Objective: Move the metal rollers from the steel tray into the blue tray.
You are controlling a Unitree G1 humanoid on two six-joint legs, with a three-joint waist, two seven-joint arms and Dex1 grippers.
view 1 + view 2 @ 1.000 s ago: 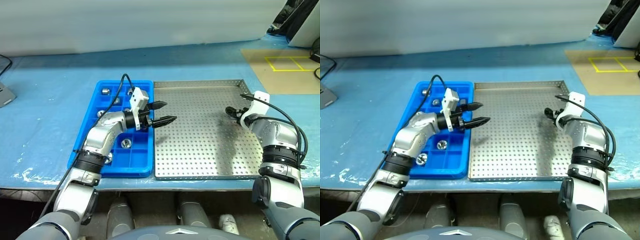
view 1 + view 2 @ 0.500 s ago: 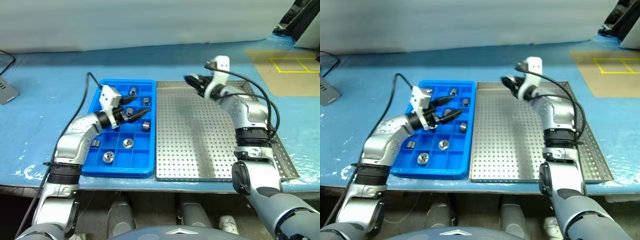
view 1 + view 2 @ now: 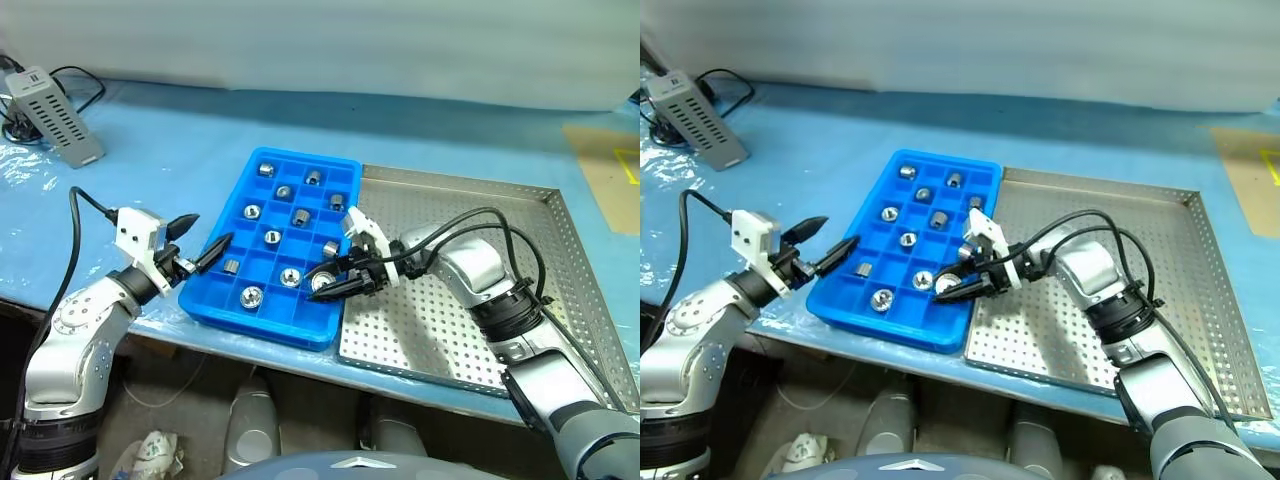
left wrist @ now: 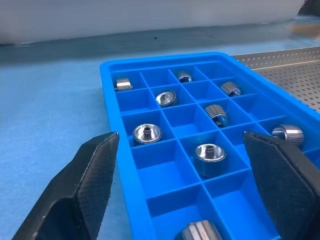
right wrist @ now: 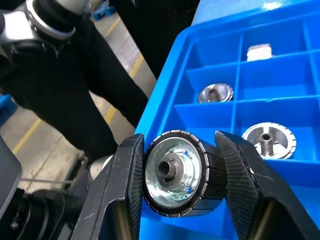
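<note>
Roller (image 5: 177, 172) now carried over blue tray (image 3: 236, 312) by right jaws.

light: bright, even, from overhead | shadows: soft, short, under the blue tray (image 3: 262, 318) at the table's near edge | glare: highlights on the metal rollers (image 4: 147, 133) (small, crisp) | blur: right wrist view's floor background out of focus; head views sharp
</note>
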